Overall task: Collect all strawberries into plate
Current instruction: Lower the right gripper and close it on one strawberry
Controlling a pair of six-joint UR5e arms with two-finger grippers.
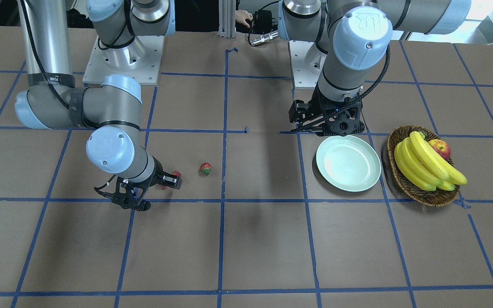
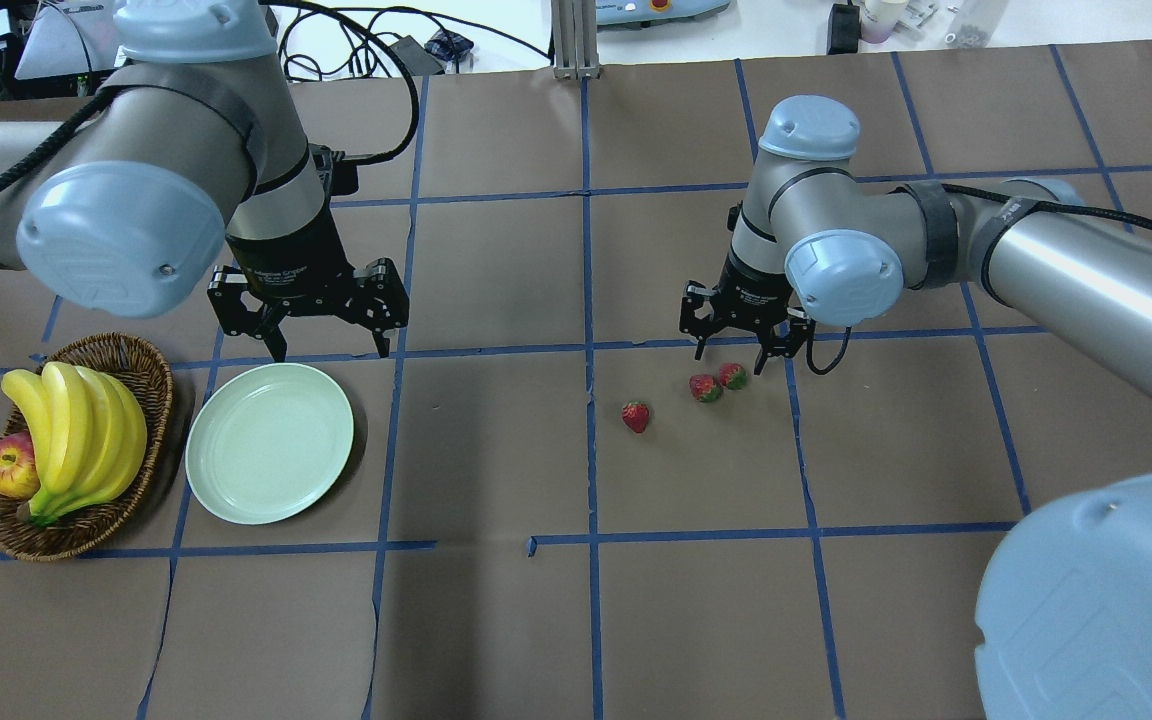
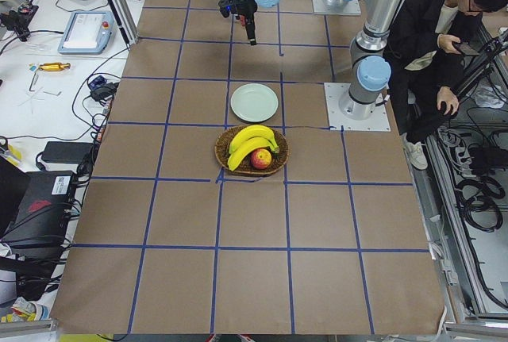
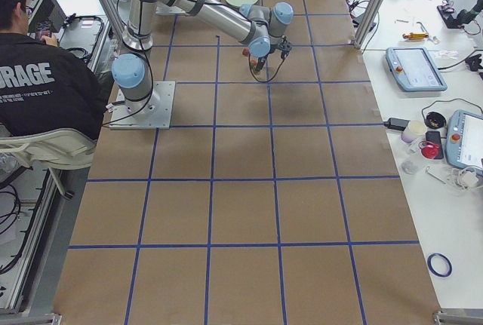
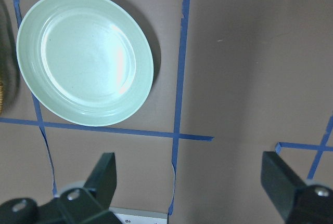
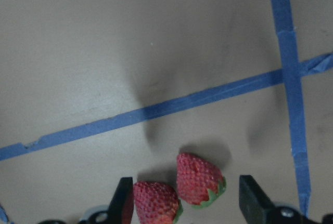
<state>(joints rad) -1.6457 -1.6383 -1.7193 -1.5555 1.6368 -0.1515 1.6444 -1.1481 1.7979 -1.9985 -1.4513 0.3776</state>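
Three strawberries lie on the table. Two touch each other (image 2: 705, 387) (image 2: 733, 376), and the third (image 2: 636, 416) lies apart, toward the table's middle. My right gripper (image 2: 731, 358) is open just above the pair. In the right wrist view both berries (image 6: 199, 179) (image 6: 156, 201) lie between its fingers (image 6: 252, 199). In the front view the lone berry (image 1: 205, 168) is clear and the pair is mostly hidden by the gripper. The mint-green plate (image 2: 269, 442) is empty. My left gripper (image 2: 331, 345) is open and empty, hanging beside the plate's robot-side rim (image 5: 85, 57).
A brown wicker basket (image 2: 131, 352) with bananas (image 2: 76, 435) and a red-yellow apple (image 2: 9, 467) stands just left of the plate. Blue tape lines grid the brown table. A person sits beside the robot base in the side views.
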